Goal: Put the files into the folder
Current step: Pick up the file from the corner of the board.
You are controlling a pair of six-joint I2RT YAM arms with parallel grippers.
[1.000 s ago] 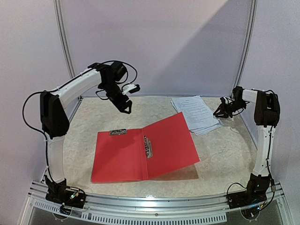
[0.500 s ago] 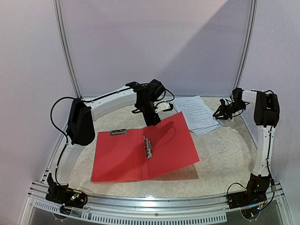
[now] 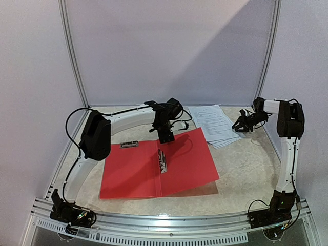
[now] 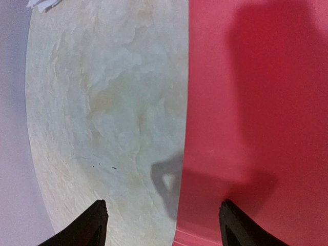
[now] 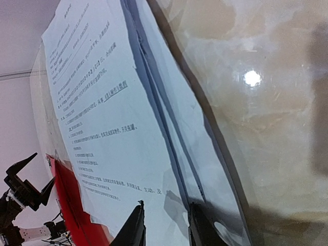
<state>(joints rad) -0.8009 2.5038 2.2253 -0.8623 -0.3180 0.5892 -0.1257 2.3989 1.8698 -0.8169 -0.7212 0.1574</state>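
Thin white printed paper files (image 3: 212,123) stacked upper right on worktop (image 3: 246,169), none yet inside flat red plastic folder (image 3: 187,159) open mid-frame. Left gripper (image 3: 166,137) spread, empty; right gripper (image 3: 238,126) at stack edge, hold unclear.

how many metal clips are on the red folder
2. One metal clip lies on the left flap of the folder, at its far edge; a second clip runs along the spine. The left claw covers some far edge, so another could hide there.
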